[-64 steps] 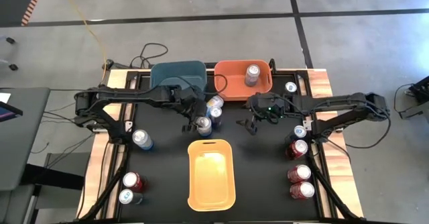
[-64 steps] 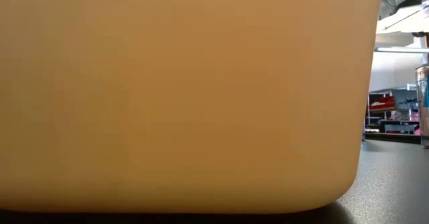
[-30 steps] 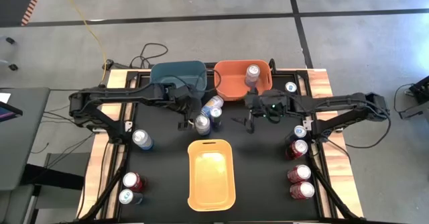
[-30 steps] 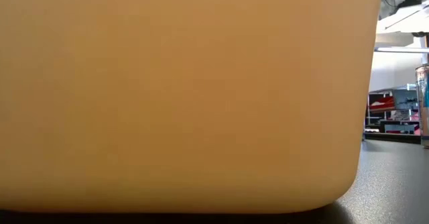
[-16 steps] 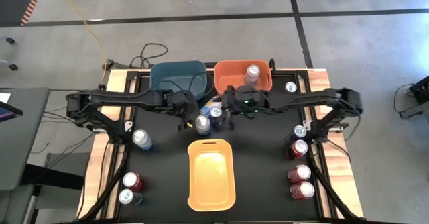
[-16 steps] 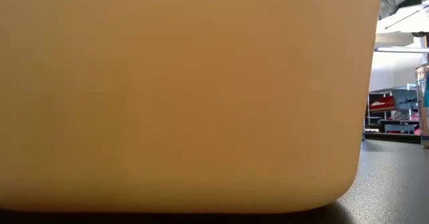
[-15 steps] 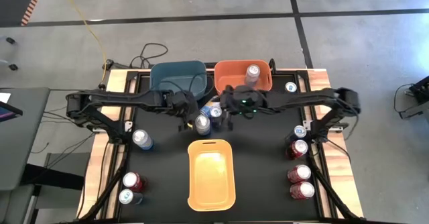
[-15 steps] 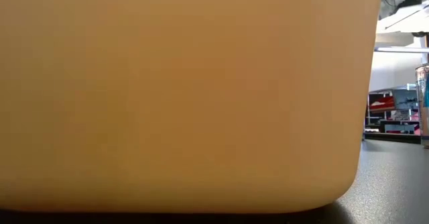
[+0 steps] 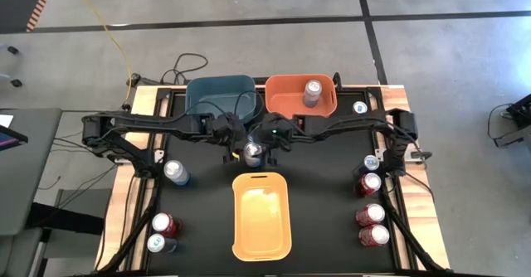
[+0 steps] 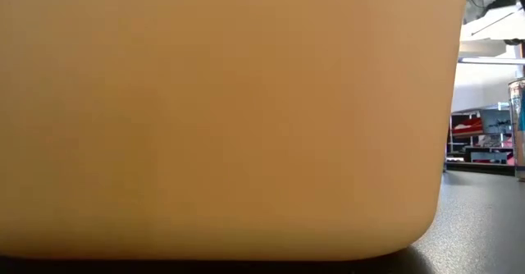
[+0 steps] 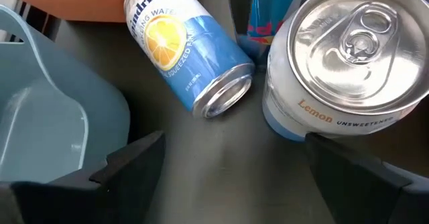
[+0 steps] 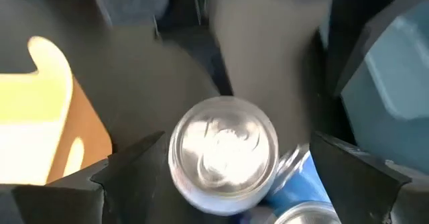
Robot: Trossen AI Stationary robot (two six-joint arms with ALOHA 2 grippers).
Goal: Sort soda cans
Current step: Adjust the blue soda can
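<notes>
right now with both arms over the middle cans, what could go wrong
Both open tools, left tool and right tool, crowd the same upright can, so the arms might collide. In the left wrist view a tipped can lies right beside the upright one; closing here could knock it rolling. The blue bin and yellow bin sit close, leaving little room to swing.

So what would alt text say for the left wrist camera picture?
An upright soda can with a silver top stands ahead of the left hand's open dark fingers. A blue lemon-print can lies tipped beside it, next to a grey-blue bin.
</notes>
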